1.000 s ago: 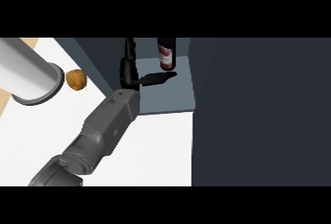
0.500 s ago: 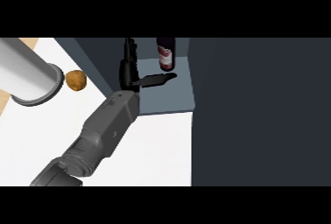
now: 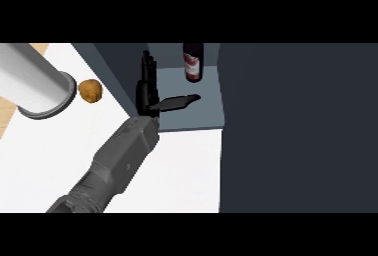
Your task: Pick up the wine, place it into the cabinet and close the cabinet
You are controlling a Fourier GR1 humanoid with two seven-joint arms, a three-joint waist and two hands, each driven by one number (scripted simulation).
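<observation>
One grey forearm rises from the lower left of the head view and ends in a black hand (image 3: pixel 149 92) at the mouth of the dark grey cabinet (image 3: pixel 295 125). Which arm it is cannot be read with certainty; it comes in left of centre, so it is taken here as the left hand, and no other hand shows. Its fingers (image 3: pixel 148 65) stand straight and together, pointing away from the viewer along the cabinet's left wall, while the thumb (image 3: pixel 177 102) sticks out to the right over the pale blue-grey cabinet floor (image 3: pixel 207 107). The hand is released and grasps nothing.

The dark wine bottle with a red-and-white label (image 3: pixel 193 65) stands inside the cabinet, toward the back of the floor, to the right of the fingers and apart from them, with bare floor showing between bottle and thumb. Its upper part runs up to the view's top edge.

A broad dark panel fills the right side of the view, next to the opening; whether it is the door or the cabinet's body cannot be told.

On the white desk (image 3: pixel 44 145) to the left, a large silver metal cylinder (image 3: pixel 29 80) stands upright, and a small brown potato (image 3: pixel 90 91) sits just beside its rim. A strip of light wood shows at the far left edge.
</observation>
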